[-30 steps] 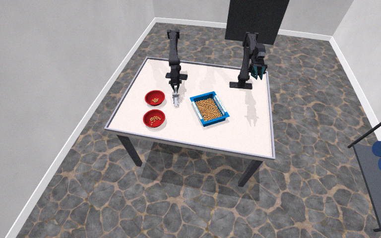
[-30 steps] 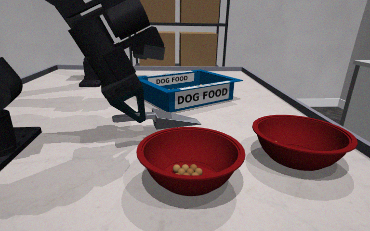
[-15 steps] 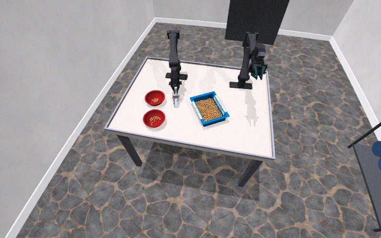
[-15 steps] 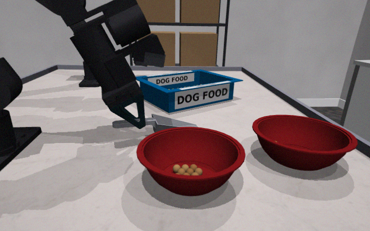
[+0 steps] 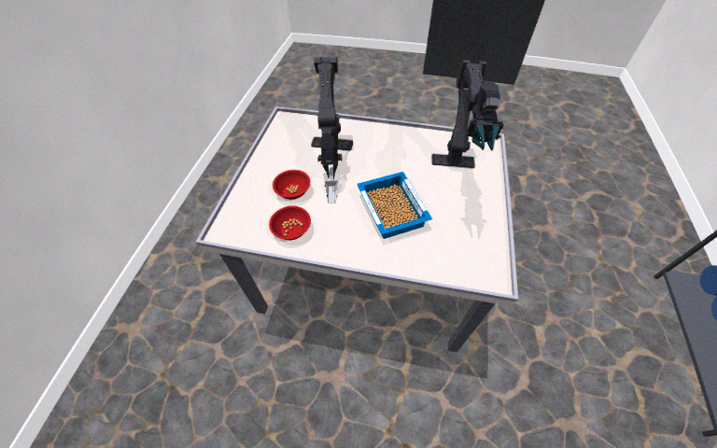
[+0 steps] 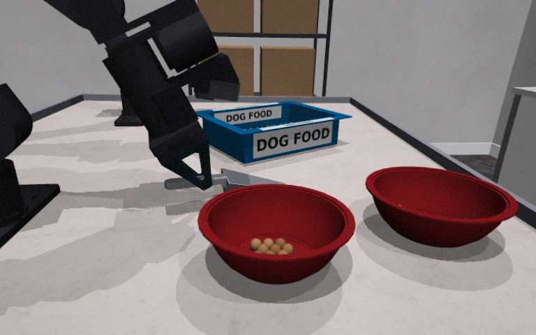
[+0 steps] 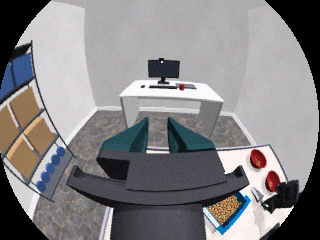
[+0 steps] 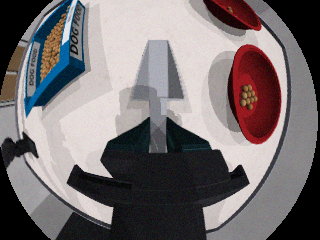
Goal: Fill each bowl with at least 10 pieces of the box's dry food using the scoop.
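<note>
So the right claw is angled down from its reaching arm, clamped on the scoop handle, between bowls and box. Left arm's folded up, its empty claw pointing away from the bench, fingers a bit apart.

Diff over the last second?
Right gripper, still clamped on the scoop, has tilted it: the blade tip, angled down a second ago, has come up nearer level. Nothing newly grasped or let go. Unchanged: the box, both bowls with their food, left arm parked.
</note>
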You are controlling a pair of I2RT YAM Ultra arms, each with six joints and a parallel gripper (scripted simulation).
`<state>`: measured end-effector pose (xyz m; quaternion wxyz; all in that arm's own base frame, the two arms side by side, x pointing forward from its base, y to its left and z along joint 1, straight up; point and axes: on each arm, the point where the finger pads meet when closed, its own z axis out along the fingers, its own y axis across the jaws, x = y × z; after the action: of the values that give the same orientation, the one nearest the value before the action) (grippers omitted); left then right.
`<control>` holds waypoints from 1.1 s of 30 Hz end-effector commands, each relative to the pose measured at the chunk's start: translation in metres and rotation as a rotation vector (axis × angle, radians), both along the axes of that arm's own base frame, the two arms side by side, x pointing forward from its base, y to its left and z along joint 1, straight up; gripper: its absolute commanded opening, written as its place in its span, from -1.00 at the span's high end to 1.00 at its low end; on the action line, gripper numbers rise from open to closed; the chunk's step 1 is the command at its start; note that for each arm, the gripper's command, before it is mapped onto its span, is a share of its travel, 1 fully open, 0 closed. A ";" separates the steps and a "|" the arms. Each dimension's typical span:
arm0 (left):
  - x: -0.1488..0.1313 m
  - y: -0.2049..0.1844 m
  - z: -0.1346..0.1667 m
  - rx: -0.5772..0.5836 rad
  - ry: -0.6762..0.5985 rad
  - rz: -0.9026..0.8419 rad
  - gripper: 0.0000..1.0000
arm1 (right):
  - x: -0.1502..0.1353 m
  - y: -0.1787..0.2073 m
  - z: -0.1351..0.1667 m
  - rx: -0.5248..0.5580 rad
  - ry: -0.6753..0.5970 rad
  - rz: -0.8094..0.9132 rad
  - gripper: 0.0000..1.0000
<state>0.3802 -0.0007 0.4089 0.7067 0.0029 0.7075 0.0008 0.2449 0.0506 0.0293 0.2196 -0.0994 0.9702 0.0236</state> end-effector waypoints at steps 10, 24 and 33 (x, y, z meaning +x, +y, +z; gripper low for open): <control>-0.009 0.002 0.023 -0.006 -0.049 0.009 0.49 | 0.014 0.004 0.014 0.012 -0.060 0.006 0.35; -0.009 0.002 0.023 -0.006 -0.049 0.009 0.49 | 0.008 0.003 0.025 0.008 -0.039 0.006 0.35; -0.009 0.002 0.023 -0.006 -0.049 0.009 0.49 | 0.002 0.001 0.035 0.002 -0.013 0.006 0.35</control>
<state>0.3802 -0.0007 0.4089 0.7067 0.0029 0.7075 0.0008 0.2455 0.0507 0.0415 0.2197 -0.0994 0.9702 0.0235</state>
